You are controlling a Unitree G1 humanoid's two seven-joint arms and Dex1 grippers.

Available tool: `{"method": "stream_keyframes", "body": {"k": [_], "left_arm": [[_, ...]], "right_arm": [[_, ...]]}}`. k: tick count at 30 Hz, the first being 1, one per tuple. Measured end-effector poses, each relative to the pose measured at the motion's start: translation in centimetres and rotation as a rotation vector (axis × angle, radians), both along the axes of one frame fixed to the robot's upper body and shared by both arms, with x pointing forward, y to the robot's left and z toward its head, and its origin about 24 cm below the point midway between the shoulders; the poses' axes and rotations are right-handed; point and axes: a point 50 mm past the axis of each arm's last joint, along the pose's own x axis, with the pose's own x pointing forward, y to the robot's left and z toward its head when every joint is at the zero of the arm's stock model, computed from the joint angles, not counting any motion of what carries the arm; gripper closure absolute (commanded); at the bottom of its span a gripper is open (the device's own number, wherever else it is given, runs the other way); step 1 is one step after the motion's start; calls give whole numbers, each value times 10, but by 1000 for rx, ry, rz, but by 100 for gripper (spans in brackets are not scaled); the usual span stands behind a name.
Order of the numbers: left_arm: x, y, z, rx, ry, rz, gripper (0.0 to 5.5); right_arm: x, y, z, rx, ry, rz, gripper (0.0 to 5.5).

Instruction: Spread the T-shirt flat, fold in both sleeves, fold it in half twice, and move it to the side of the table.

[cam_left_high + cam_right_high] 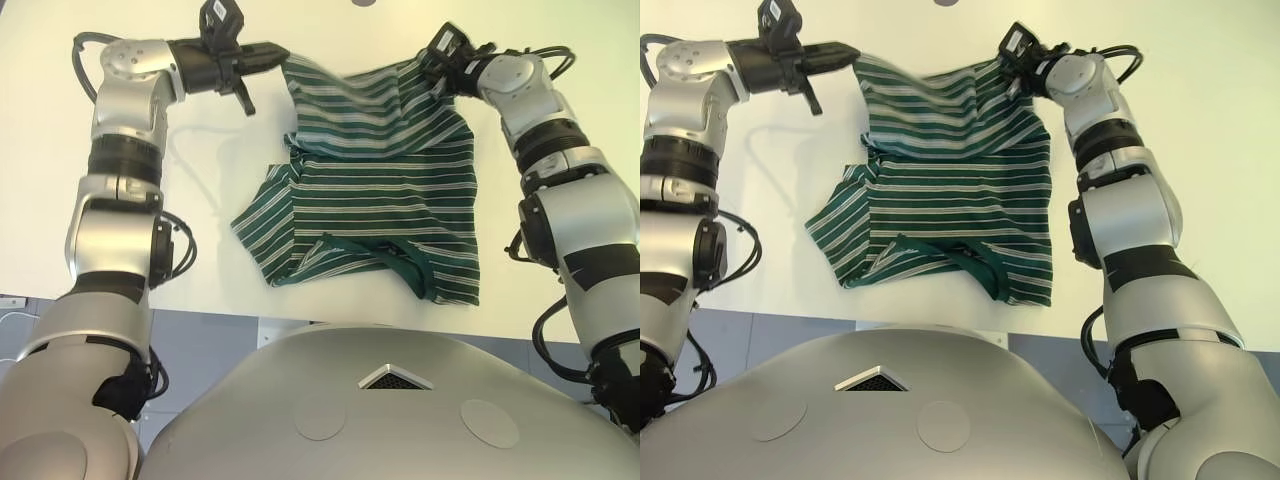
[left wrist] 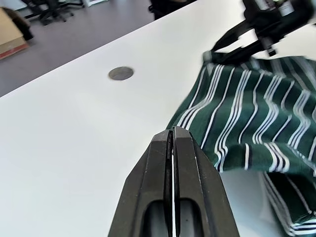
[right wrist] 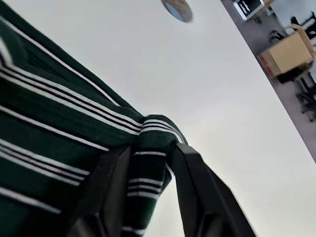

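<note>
Green striped T-shirt (image 1: 380, 200) lies on the white tabletop (image 1: 330, 25), roughly centred in front of me, collar (image 1: 385, 258) at the near edge and hem on the far side. The near part rests mostly flat on the surface, with one sleeve (image 1: 258, 225) spread out to my left. The far part is raised and slung between my two arms. My left end effector (image 2: 173, 132) is at the far-left hem corner, fingers pressed together, and the cloth runs right up to the tips. It looks pinched there, though the contact itself is hard to make out. My right end effector (image 3: 148, 158) is at the far-right hem corner, a gathered wad of striped cloth clamped between its two fingers. A small round grey disc (image 2: 121, 73) is set into the tabletop beyond the shirt.
</note>
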Motion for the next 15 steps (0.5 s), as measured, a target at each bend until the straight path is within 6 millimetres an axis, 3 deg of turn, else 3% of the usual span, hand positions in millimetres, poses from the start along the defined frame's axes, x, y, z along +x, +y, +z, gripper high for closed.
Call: {"method": "stream_keyframes", "body": {"k": [1, 3, 6, 7, 9, 11, 13, 15], "left_arm": [[10, -2, 2, 51, -22, 73, 548], [28, -7, 20, 166, -148, 227, 548], [38, -6, 30, 258, -288, 397, 548], [38, -1, 28, 243, -296, 448, 529], [37, 7, 32, 186, -319, 479, 497], [33, 14, 26, 245, -304, 422, 467], [22, 26, 1, 359, -233, 369, 435], [9, 44, -20, 389, -154, 416, 397]], "right_arm": [[2, -4, 3, 27, -39, -64, 399], [19, 3, 40, 140, -229, -100, 399], [33, 24, 95, 217, -495, 25, 399], [30, 25, 96, 217, -516, 93, 399], [12, 15, 70, 219, -433, 216, 399], [-15, -1, 40, 237, -321, 313, 399], [-48, -20, 18, 251, -210, 368, 399], [-74, -27, 9, 286, -120, 399, 399]]}}
